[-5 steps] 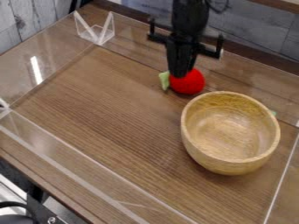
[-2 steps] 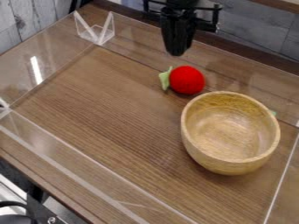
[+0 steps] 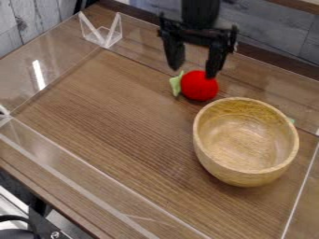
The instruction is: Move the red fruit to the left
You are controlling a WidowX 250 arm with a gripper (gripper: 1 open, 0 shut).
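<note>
Hovering in the upper middle of the frame, the black gripper (image 3: 196, 70) is reaching in from the top edge. Its fingers are standing spread apart, holding nothing between them. The red fruit (image 3: 200, 87) is sitting just below them, a little above and right of the frame's centre, and is resting on the wooden table (image 3: 106, 131). Its pale green leaf (image 3: 177, 82) is pointing toward the left side of the frame.

The wooden bowl (image 3: 245, 140) is standing upright in the right half of the frame, below and to the right of the fruit. It is opening upward and showing its smooth, light tan inside, with the bare floor and inner walls facing the camera. The fruit is lying outside the bowl, near the upper left part of its rim. Behind the bowl's right side, a small green thing is peeking out (image 3: 292, 119), too hidden to name.
</note>
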